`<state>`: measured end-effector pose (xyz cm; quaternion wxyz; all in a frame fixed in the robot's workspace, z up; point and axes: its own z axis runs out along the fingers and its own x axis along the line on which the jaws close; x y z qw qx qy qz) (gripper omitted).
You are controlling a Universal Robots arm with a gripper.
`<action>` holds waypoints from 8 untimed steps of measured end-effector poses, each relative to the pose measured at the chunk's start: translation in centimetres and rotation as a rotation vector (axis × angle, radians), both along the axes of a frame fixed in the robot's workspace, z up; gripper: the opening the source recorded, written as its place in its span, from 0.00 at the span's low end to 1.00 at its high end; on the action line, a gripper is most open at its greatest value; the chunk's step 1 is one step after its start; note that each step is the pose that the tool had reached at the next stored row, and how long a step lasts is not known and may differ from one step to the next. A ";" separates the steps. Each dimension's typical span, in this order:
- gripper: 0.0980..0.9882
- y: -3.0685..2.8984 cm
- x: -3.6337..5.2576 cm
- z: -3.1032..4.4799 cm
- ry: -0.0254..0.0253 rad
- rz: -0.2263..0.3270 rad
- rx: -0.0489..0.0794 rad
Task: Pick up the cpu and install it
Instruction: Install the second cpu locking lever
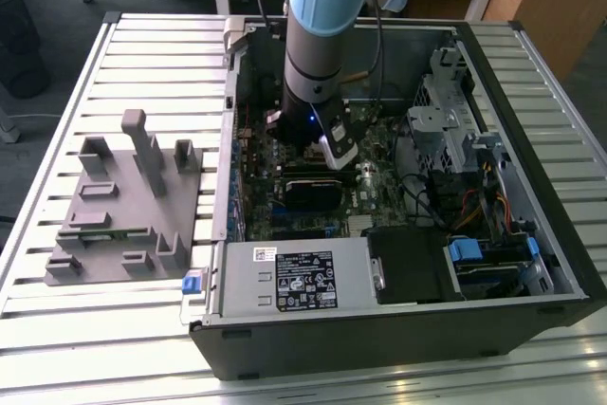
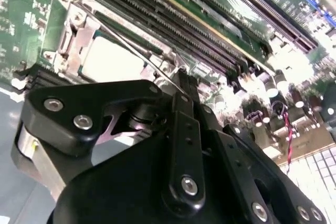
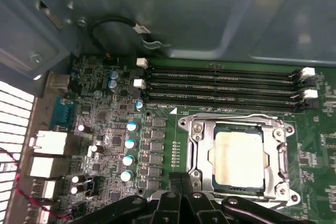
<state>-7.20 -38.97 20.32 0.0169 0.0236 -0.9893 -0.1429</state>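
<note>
Silvery-white cpu (image 3: 237, 154) in a shiny metal socket frame (image 3: 195, 145); green motherboard (image 3: 168, 145); black gripper (image 3: 181, 182); grey plastic fixture (image 1: 123, 206).

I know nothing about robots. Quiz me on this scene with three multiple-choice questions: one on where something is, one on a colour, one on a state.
1. Where is the silvery square chip?
A. In the metal-framed socket on the green board
B. On the plastic block
C. On the floor

2. What colour is the plastic block on the slatted table?
A. Red
B. Grey
C. Yellow

3. How is the computer case?
A. Closed
B. Boxed
C. Open, insides showing

Answers:
1. A: the first wrist view shows the chip inside the socket on the board.
2. B: the block on the table is grey.
3. C: the case lies with its side off.
</note>
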 end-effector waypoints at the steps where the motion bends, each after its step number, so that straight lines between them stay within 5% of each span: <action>1: 0.01 0.00 0.00 0.27 -0.0001 0.000 0.000; 8: 0.01 0.00 0.06 2.24 -0.0001 0.000 0.000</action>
